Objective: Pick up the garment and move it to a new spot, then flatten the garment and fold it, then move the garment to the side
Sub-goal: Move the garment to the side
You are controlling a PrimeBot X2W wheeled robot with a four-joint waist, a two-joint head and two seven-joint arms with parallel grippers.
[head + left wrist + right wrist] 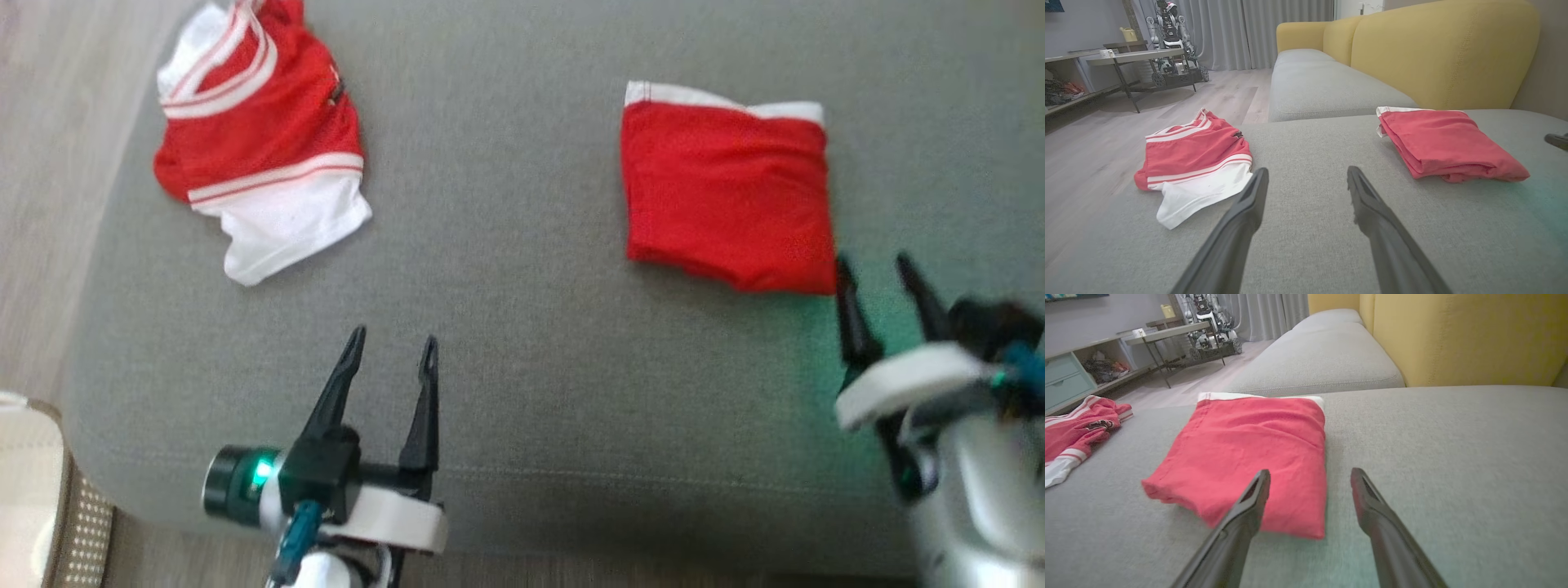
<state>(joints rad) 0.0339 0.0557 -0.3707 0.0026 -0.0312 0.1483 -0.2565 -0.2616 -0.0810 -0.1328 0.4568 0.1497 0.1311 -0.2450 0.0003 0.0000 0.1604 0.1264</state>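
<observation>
**Two Garments on a Grey Sofa, Both Grippers Empty**

A broad grey seat cushion [522,343] takes up most of the scene, backed by a mustard-yellow backrest [1445,53], with pale wood flooring [1094,143] running off to the robot's left. Across the room a thin-legged table [1139,57] stands with a second wheeled robot [1169,28] parked behind it.

On the cushion, toward the robot's right, lies the folded red garment [727,196], a neat squarish packet with a white band along its far edge. Well apart from it, at the cushion's far left corner by the floor, the red-and-white garment [261,139] lies rumpled, its white hem spilling toward the robot.

The right gripper [873,263] stands with its fingers spread wide and nothing between them. Its left finger is at the near right corner of the folded packet, and whether it touches the cloth cannot be told. The left gripper [393,336], also spread wide and empty, is over bare cushion near the front edge, between the two garments and clear of both.
</observation>
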